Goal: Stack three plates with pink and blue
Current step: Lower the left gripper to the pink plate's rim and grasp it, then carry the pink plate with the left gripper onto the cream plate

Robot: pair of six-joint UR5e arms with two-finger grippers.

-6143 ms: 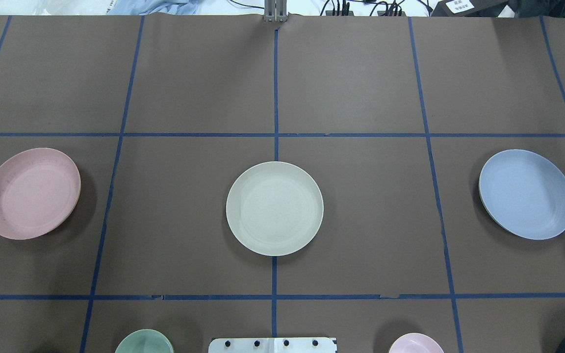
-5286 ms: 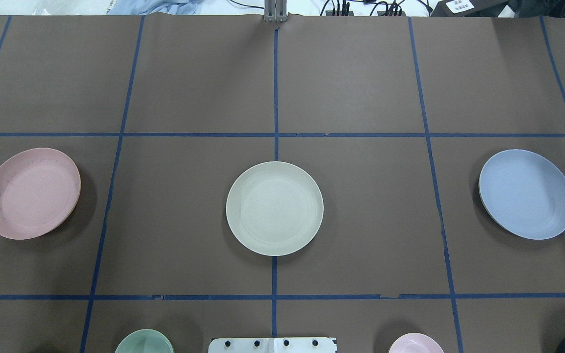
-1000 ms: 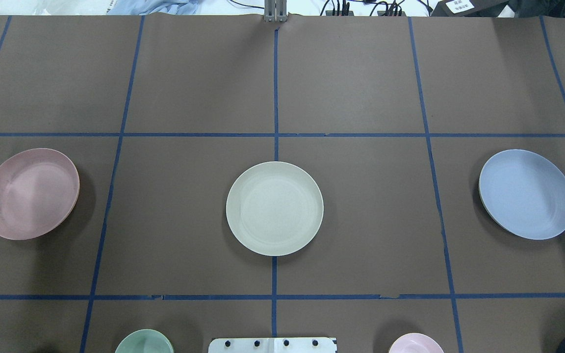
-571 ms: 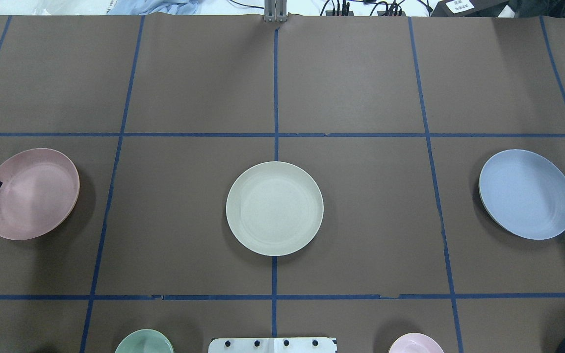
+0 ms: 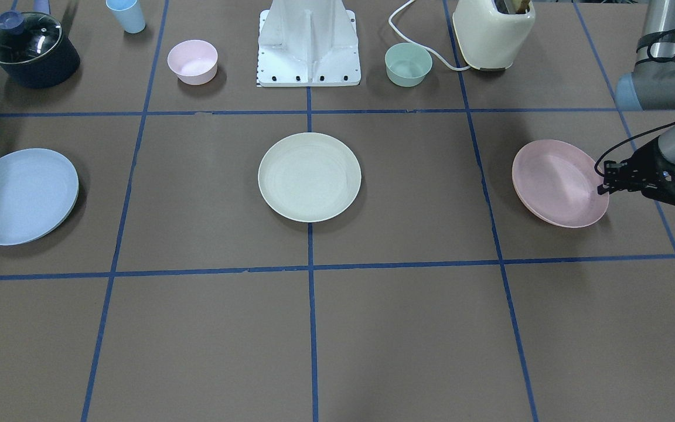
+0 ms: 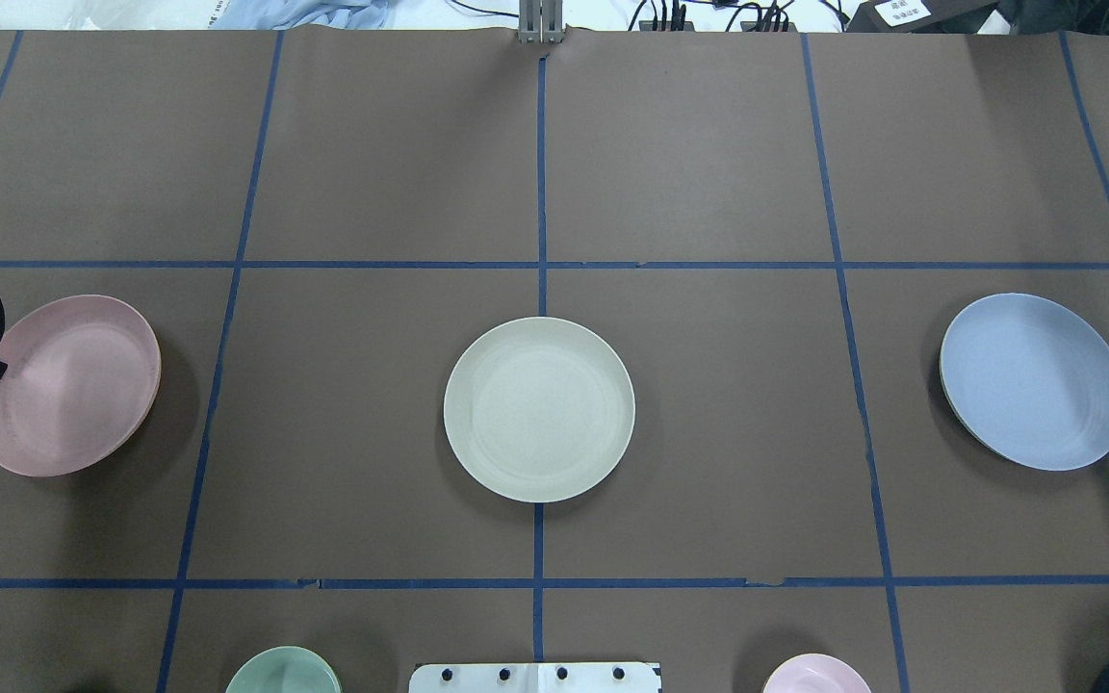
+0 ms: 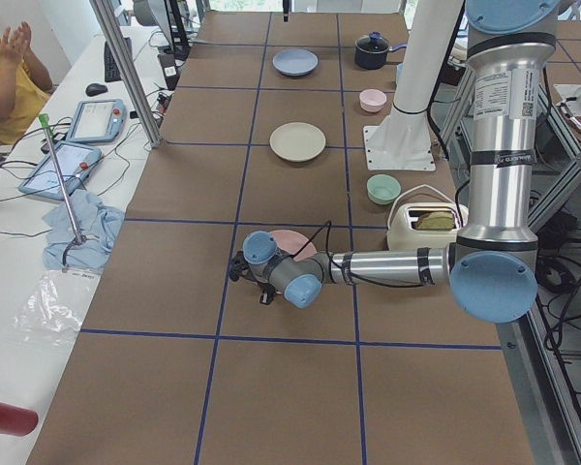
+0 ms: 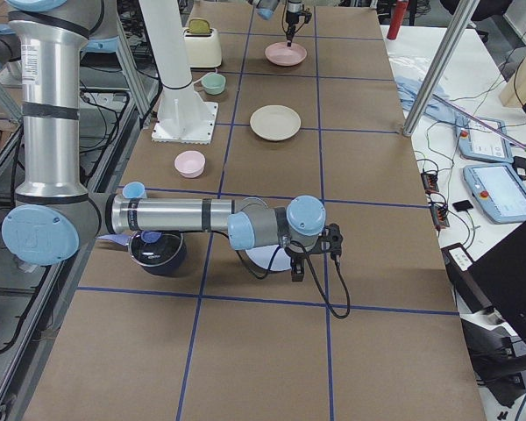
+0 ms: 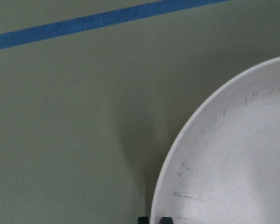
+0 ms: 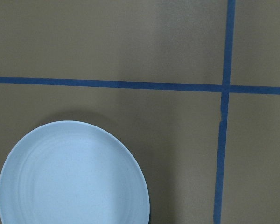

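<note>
Three plates lie in a row on the brown table. The cream-white plate is in the middle, also in the front-facing view. The pale pink plate is on my left. My left gripper is shut on its outer rim, fingertips on either side of the edge. The light blue plate is on my right. My right gripper hangs at its outer edge. It shows only in the exterior right view, and it is open.
Near my base stand a small pink bowl, a green bowl, a light blue cup, a dark lidded pot and a cream toaster. Blue tape lines grid the table.
My left gripper came in at the pink plate's outer rim and closed on it. The pink plate has shifted slightly toward the middle, and its shadow has widened. The other two plates have not moved.
</note>
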